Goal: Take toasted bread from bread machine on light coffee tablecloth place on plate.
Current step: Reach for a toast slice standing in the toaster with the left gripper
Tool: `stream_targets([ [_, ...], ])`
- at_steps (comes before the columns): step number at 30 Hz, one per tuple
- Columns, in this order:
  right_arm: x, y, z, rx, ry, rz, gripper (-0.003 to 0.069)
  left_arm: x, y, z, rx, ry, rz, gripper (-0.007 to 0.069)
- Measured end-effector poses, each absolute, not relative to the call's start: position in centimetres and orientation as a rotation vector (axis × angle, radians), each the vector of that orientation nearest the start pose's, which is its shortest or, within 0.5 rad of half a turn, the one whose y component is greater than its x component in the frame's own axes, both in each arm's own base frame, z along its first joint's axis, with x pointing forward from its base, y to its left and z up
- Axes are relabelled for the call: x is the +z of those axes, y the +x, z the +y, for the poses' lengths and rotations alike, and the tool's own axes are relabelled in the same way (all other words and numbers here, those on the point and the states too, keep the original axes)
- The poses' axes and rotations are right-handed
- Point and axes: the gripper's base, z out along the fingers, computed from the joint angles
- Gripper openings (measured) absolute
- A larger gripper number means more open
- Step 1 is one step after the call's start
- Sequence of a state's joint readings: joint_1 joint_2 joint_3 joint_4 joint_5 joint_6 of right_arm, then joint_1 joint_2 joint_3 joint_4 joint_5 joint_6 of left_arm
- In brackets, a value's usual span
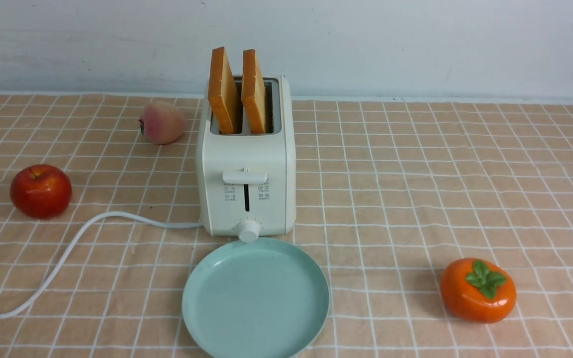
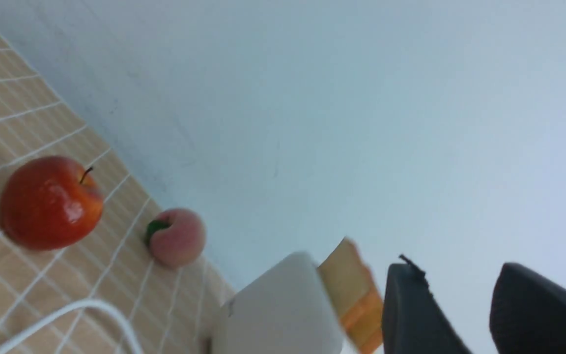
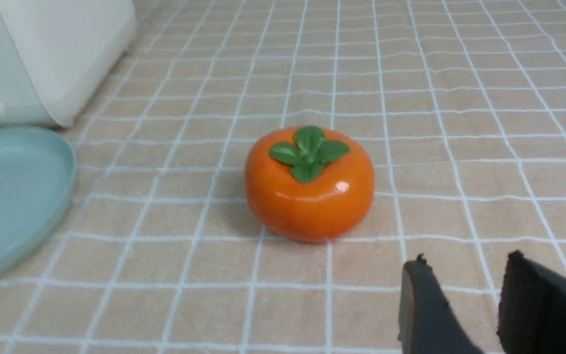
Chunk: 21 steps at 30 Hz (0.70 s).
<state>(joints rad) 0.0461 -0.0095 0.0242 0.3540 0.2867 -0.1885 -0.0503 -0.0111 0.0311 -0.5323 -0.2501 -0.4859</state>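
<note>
Two slices of toasted bread, the left [image 1: 223, 90] and the right [image 1: 253, 91], stand upright in the slots of the cream-white bread machine [image 1: 246, 196] on the light coffee tablecloth [image 1: 416, 189]. The pale mint-teal plate [image 1: 255, 299] lies empty right in front of the bread machine. Neither arm shows in the front view. In the left wrist view my left gripper [image 2: 460, 275] is open and empty, apart from the bread machine [image 2: 278, 314] and a slice [image 2: 352, 290]. In the right wrist view my right gripper [image 3: 465, 268] is open and empty, low over the cloth, well to the right of the plate [image 3: 13, 196] and bread machine [image 3: 52, 54].
A red apple [image 1: 41, 191] and a peach [image 1: 162, 123] lie left of the bread machine. The white cord [image 1: 67, 253] runs off to the left front. An orange persimmon [image 1: 478, 289] sits at the right front, just ahead of my right gripper [image 3: 310, 183]. A pale wall stands behind.
</note>
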Motion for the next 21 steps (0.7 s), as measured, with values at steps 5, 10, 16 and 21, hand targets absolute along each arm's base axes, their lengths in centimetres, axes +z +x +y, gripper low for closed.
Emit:
stream_targets([
  [5,19.4,5.6,1.1,0.461,0.262,1.621,0.0239,22.6,5.1,1.4,-0.898,-0.810,1.022,0.0233],
  [10,20.1,5.6,0.8,0.599,0.429,1.524,0.0239,22.7,5.1,1.5,-0.917,-0.829,1.006,0.0099],
  [16,23.1,5.2,0.4,0.782,0.592,1.358,0.0219,30.5,3.5,0.4,-0.812,-0.549,1.066,-0.0014],
  [21,32.2,3.0,1.9,0.824,0.327,1.325,0.0094,35.6,5.8,-1.4,-0.717,-0.391,1.439,-0.0014],
])
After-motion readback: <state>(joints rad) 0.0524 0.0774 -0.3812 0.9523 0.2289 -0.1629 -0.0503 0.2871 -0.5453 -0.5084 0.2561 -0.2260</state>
